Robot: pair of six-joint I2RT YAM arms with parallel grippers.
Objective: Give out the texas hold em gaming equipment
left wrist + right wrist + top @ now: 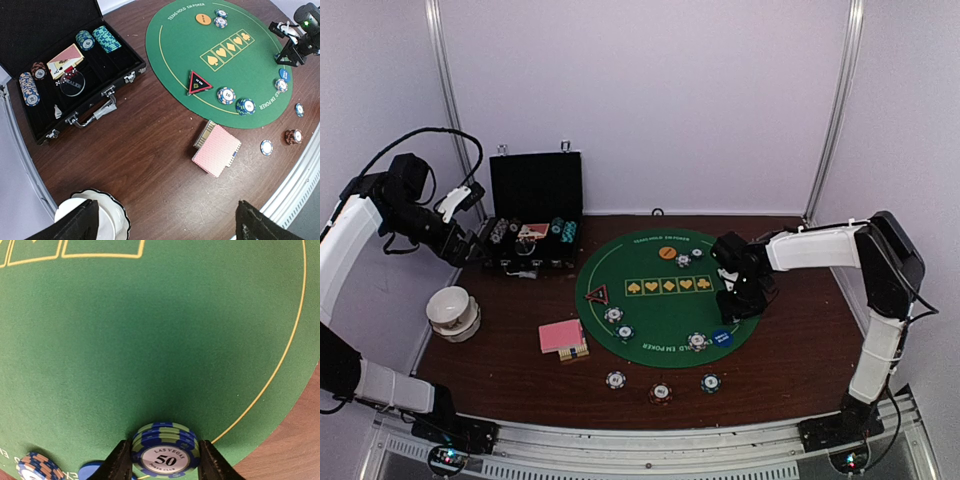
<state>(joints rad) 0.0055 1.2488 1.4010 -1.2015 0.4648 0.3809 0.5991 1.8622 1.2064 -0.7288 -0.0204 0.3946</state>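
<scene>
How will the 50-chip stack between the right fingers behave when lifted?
The 50-chip stack looks like several loose discs, so lower chips may shear off. Its round edges meet the fingers narrowly, so slipping seems possible.

The scene is lit evenly and softly from above, so that only faint shadows are cast on the wooden table [790, 330], and the white walls [650, 100] are tinted slightly violet in the top view. In the left wrist view the table's edge is bent into a curve by wide-angle distortion, and the fingers [75, 222] of the left gripper [165, 215] are rendered dark and blurred at the lower border. In the right wrist view a broad, soft shadow is thrown across the green mat [150, 340] above the sharply focused chip stack [165, 449].
</scene>
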